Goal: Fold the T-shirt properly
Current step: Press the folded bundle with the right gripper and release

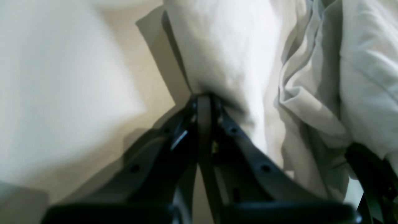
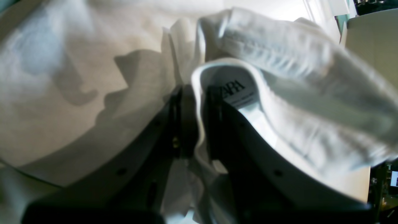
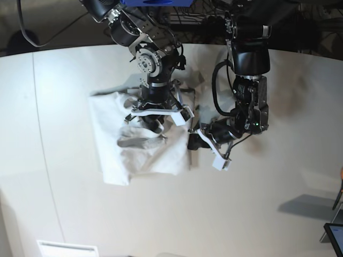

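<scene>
T-shirt: white, soft, creased, bunched into a rough block on the table, left of centre in the base view. Right gripper over its upper middle; right wrist view shows the jaws clenched on the ribbed collar, printed neck label just beside them. Left gripper at the shirt's right edge, pinched tight on a fold. Left wrist view alone shows loose pleats beside that fold; the label shows only in the right wrist view.
</scene>
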Controlling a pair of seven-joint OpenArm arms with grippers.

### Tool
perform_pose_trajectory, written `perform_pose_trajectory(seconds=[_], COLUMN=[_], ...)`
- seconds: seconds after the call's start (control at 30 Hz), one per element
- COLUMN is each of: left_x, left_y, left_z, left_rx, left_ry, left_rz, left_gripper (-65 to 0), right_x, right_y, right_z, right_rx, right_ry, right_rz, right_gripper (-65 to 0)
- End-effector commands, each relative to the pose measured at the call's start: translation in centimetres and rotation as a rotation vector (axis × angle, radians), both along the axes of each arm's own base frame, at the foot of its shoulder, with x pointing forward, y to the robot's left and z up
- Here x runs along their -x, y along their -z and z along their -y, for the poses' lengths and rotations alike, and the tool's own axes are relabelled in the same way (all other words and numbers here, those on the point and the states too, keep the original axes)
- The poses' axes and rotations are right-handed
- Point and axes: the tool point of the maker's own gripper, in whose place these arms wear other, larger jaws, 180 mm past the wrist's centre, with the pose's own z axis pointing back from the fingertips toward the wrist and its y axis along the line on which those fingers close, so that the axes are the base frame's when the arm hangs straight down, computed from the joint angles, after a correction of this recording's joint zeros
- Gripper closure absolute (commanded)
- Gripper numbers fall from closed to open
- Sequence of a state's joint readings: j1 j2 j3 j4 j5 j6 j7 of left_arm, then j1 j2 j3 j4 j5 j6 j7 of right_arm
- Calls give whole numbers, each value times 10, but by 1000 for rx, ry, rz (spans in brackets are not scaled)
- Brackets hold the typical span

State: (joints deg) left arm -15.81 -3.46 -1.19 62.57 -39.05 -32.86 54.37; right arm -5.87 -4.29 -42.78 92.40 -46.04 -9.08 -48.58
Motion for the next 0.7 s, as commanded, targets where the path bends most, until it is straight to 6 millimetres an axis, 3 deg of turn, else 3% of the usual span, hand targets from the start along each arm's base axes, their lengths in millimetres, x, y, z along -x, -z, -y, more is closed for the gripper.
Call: perform_pose_trajectory(seconds=[0.0,0.2,0.37,0.47,0.57,0.67], left_x=[1,1,0,0,0,0], left_y=[3,3,3,3,3,3], left_z=[-5,-6,-10,-11,-11,-18], left_rx=[-44,-45,-50,-51,-51,-61], left_ry=[12,8,4,2,2,-3], left_rz=[-20,-20,-20,-20,-20,-19], left_gripper=[0,0,0,0,0,0], right_x=[-8,4,7,8,13,18], right_y=[-19,-36,-45,-44,-44,-58], right_z=[-8,-35,-37,-37,-40,-45], right_rx=[-26,-74,-103,-103,-112,-152], right_ry=[-6,-78,-79,-79,-87,-98], right_rz=[63,92,107,104,100,122], right_gripper=[-65,-90,-293,-374,-387,-387])
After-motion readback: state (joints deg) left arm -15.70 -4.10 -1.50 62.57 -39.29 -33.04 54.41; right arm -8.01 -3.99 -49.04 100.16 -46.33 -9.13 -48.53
